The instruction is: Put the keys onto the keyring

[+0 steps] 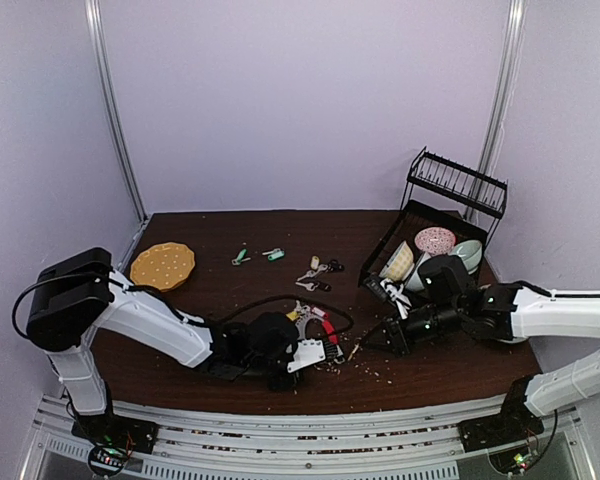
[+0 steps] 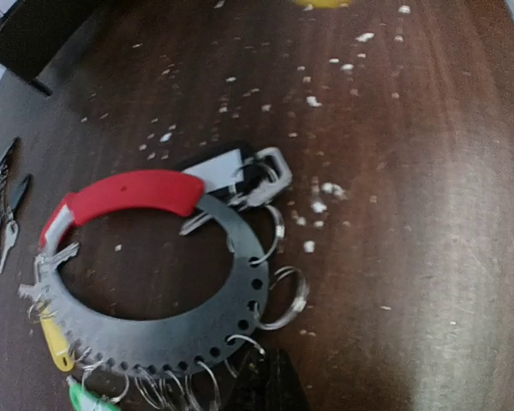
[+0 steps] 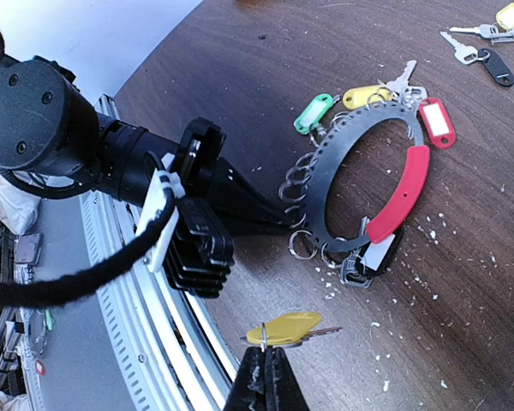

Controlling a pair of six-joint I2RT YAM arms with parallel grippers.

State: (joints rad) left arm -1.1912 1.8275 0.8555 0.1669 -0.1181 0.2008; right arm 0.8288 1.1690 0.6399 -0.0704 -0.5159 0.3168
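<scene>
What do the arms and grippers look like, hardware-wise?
Both arms: white link shells with black joint housings. The left arm has a black cable looping at its shoulder; the right arm matches. The left gripper is black with a white bracket, a ribbed black block and a cable alongside. The right gripper has slim black fingers.

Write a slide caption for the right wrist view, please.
Right gripper holding a yellow-tagged key short of the keyring, left arm at the ring's left edge.
</scene>
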